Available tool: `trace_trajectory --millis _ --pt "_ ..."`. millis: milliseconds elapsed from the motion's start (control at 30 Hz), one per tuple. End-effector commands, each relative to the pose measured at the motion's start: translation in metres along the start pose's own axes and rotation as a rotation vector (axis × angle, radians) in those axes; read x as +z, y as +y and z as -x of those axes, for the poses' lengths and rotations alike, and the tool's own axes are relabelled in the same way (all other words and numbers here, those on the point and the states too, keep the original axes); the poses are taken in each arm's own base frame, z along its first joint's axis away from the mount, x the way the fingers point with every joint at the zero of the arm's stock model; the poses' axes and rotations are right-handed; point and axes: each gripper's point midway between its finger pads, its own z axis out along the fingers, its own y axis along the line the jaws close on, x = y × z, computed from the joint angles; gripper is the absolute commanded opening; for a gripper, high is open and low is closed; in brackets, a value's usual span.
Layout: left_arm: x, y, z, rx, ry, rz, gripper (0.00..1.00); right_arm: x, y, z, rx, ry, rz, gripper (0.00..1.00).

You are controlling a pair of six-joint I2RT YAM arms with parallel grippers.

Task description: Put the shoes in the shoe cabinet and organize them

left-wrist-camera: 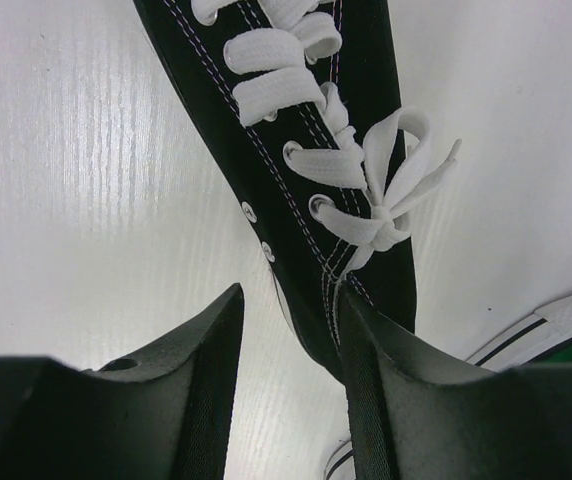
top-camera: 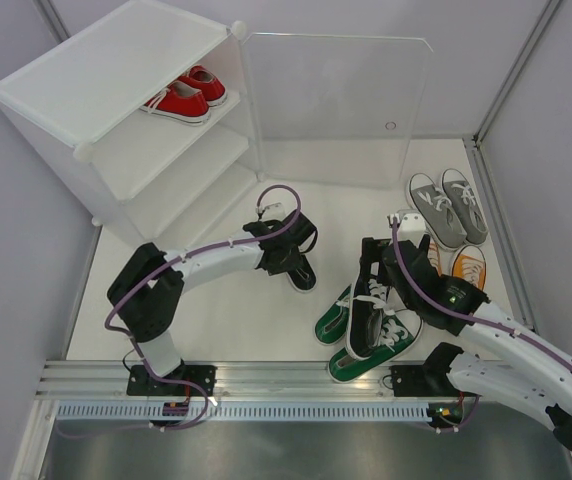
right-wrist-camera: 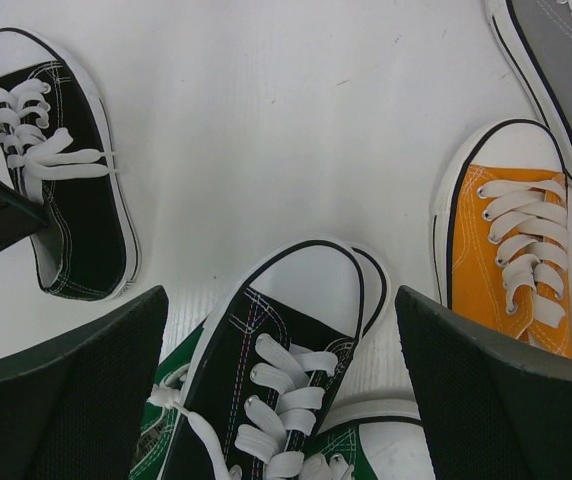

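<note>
- Left gripper (left-wrist-camera: pixel 291 310): jaws parted, straddling the heel-side wall of a black sneaker (left-wrist-camera: pixel 306 180) on the white table (top-camera: pixel 226 310), with a gap at one finger.
- Right gripper (right-wrist-camera: pixel 281 300): spread wide, holding nothing, above a second black sneaker (right-wrist-camera: pixel 276 370) lying across the green pair (top-camera: pixel 334 322).
- Shoe cabinet (top-camera: pixel 116 60): door open, red pair (top-camera: pixel 186 95) on the upper shelf.
- Grey pair (top-camera: pixel 448 205), orange sneakers (right-wrist-camera: pixel 511 240): on the table, right side.

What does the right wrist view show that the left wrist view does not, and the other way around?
Only the right wrist: an orange shoe, a grey shoe, a second black shoe lying across green ones. Only the left wrist: both fingers of the left gripper, with the heel end of a black shoe between them. Both: that black shoe on the white floor.
</note>
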Motion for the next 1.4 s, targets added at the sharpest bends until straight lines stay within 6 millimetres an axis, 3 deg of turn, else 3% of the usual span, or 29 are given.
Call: trace_trajectory --millis 0,167,667,733,833,867,967,1167,1367 --pt "0.005 -0.003 -0.008 -0.026 0.026 0.003 0.47 0.000 0.002 0.004 0.007 -0.018 0.008 0.98" --pt "0.008 0.000 -0.014 -0.031 0.044 0.013 0.40 0.001 0.002 0.001 0.006 -0.012 0.008 0.98" --pt "0.033 -0.015 -0.034 -0.010 0.111 0.029 0.42 0.005 0.005 -0.005 0.005 0.003 0.020 0.98" --pt "0.032 -0.020 -0.031 -0.015 0.103 0.013 0.39 0.006 0.005 -0.006 0.002 0.007 0.016 0.98" --pt "0.026 -0.023 -0.025 -0.015 0.087 -0.005 0.22 0.007 0.005 -0.006 0.001 0.007 0.016 0.98" --pt "0.019 -0.024 -0.020 -0.018 0.072 -0.017 0.14 0.006 0.005 -0.005 0.001 0.005 0.017 0.98" --pt "0.009 -0.023 -0.010 -0.021 0.034 -0.026 0.03 0.005 0.004 -0.003 0.005 -0.005 0.012 0.98" --pt "-0.037 -0.023 0.029 -0.029 -0.090 -0.073 0.02 0.003 0.000 0.001 0.019 -0.028 0.003 0.98" --pt "-0.103 -0.011 0.082 -0.110 -0.267 -0.098 0.02 -0.005 -0.008 0.011 0.058 -0.080 -0.016 0.97"
